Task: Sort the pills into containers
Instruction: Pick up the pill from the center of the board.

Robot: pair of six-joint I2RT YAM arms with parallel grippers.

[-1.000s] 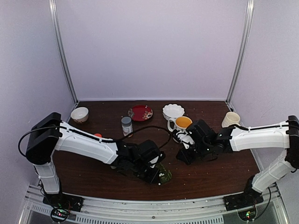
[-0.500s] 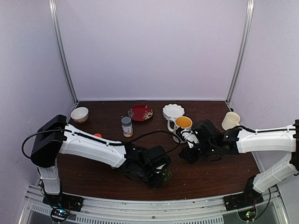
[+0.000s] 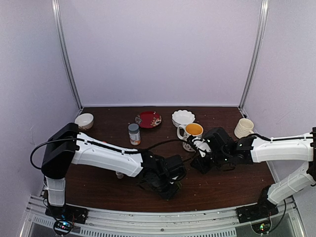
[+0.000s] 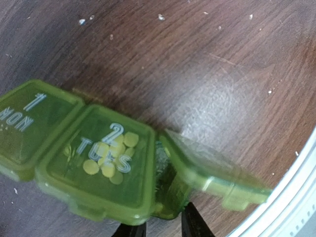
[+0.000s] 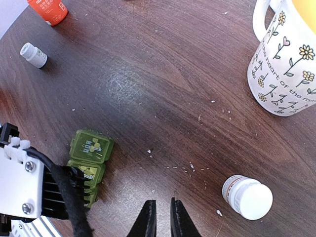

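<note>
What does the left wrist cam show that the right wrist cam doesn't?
Left wrist only: pills seen through the TUES lid, and the next lid hinged open. Right wrist only: a floral mug, a white-capped bottle, a smaller bottle and an orange container. Both: the green pill box with its MON lid, on the dark wooden table.

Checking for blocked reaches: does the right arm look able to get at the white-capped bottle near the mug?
Probably yes. In the right wrist view the white-capped bottle sits beside the right fingers, with only bare table between them; the mug stands clear of it.
</note>
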